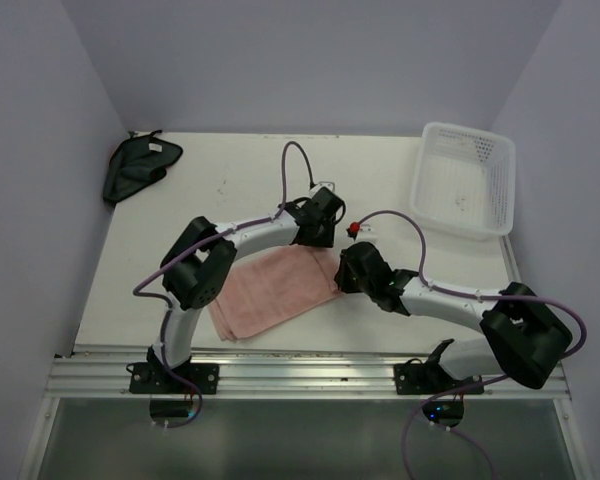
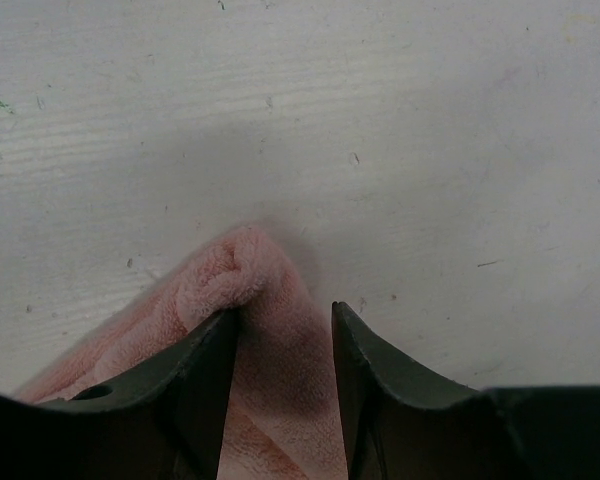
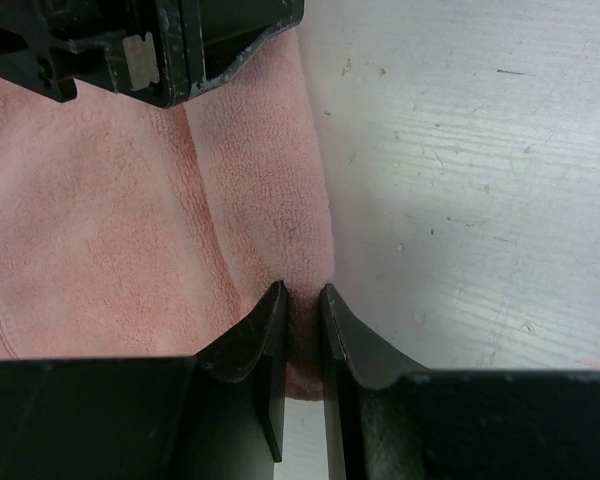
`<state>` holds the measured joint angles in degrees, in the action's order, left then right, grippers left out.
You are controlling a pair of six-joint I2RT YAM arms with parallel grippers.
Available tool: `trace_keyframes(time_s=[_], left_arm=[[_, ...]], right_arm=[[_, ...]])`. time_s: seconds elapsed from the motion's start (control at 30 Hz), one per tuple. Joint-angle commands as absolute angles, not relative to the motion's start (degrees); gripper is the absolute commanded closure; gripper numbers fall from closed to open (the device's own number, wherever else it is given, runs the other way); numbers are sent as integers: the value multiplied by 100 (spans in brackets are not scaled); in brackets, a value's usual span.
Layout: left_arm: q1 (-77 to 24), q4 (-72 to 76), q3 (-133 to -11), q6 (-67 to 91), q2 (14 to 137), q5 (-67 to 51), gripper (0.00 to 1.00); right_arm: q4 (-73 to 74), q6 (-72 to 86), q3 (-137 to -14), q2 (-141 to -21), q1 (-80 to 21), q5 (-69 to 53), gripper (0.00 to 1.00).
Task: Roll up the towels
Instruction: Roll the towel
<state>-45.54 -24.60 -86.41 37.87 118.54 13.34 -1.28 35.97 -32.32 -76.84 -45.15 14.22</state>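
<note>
The salmon-pink towel (image 1: 275, 290) lies flat on the table between the two arms. My left gripper (image 1: 320, 228) is at its far right corner. In the left wrist view the jaws (image 2: 285, 312) are open and straddle that corner (image 2: 235, 265), which bunches up against the left finger. My right gripper (image 1: 352, 268) is at the towel's right edge. In the right wrist view it (image 3: 302, 292) is shut on the towel's edge (image 3: 270, 180). The blackish cloth (image 1: 138, 165) with a white tag lies crumpled at the far left corner, away from both grippers.
A white perforated basket (image 1: 467, 180) stands at the far right. Walls enclose the table on the left, back and right. The left gripper's body (image 3: 170, 50) shows at the top of the right wrist view, close to my right gripper.
</note>
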Motion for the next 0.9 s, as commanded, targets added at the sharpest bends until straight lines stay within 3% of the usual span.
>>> trace_keyframes(time_s=[0.0,0.3,0.53,0.67,0.87], left_arm=[[-4535,-3234,-8736,3568,12199,1898,53],[-4614,-3586,-8719,3682,12375,2100,59],[-4623,-3411,-8710,3762,12445,1881,92],[-4623,-3366,-8885,3814,12428,1898,99],[-4606,-3095,-8965,3867,12121,2162,100]], right_arm=[[255,3507,-3085,-7550,-4570,1775,100],[229,3480,-3032,-7401,-4658,1916,100],[281,3445,-3024,-7286,-4755,1969,100],[378,3410,-3024,-7172,-4790,2056,100],[299,3393,-3006,-7102,-4851,2197,100]])
